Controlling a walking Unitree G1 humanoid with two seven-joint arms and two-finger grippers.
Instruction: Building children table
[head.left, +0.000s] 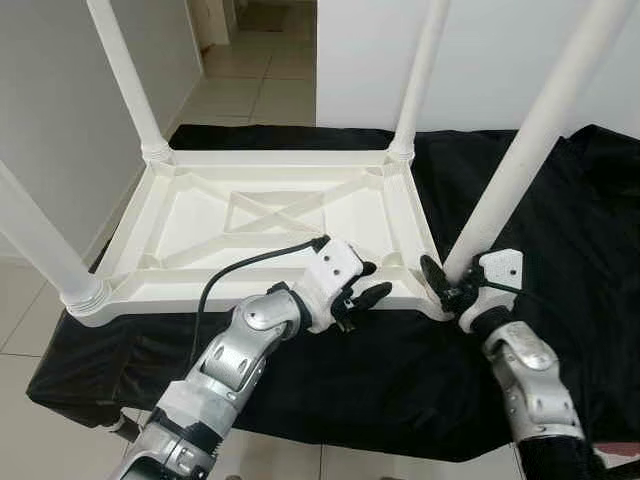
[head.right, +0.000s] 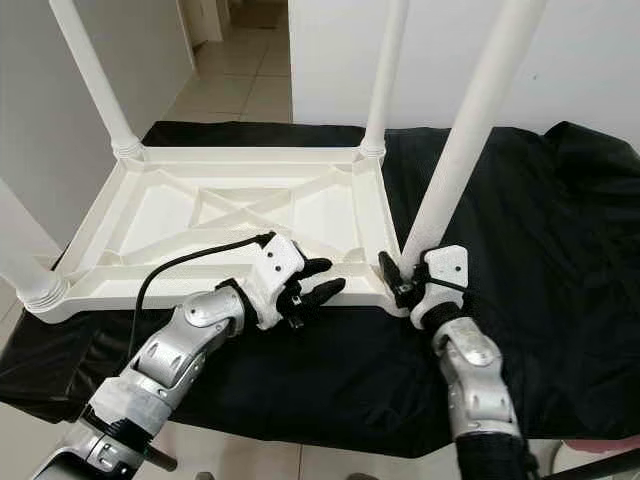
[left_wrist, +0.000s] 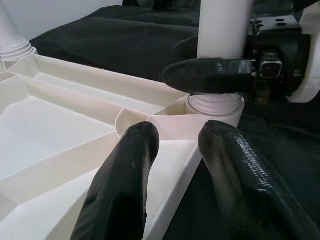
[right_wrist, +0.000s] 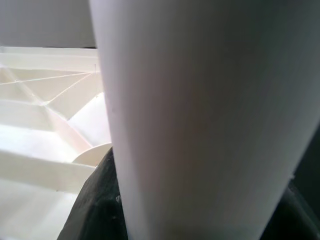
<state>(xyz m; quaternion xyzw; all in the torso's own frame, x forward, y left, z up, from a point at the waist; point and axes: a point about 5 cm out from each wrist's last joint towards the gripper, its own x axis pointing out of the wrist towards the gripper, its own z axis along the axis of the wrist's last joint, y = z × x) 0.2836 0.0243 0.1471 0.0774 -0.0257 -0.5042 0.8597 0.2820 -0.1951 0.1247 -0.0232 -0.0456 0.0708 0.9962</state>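
Fitting the last leg is the step I judge to be in hand. The white plastic children table (head.left: 270, 225) lies upside down on a surface covered with a black cloth (head.left: 560, 230), its ribbed underside facing up, with a cross-shaped brace in the middle. Three white round legs already stand in the other corners. The fourth white tubular leg (head.left: 520, 160) stands in the near corner socket on my right side, leaning a little away from upright.

My right gripper (head.left: 452, 283) has its jaws clamped on this leg just above the threaded collar; in the left wrist view one black finger (left_wrist: 207, 75) lies across the tube. My left gripper (head.left: 358, 297) rests at the near rim of the table, just beside that corner, with its jaws apart and holding nothing.

For the next move I think the leg must be brought straight and turned or pushed until the collar sits fully in the socket, while the left gripper presses on the rim so the table does not slide on the cloth.

The plastic looks smooth, hard and slightly glossy; the leg is a plain cylinder with fine ridges at the base. The cloth is soft and wrinkled, so it may slip.
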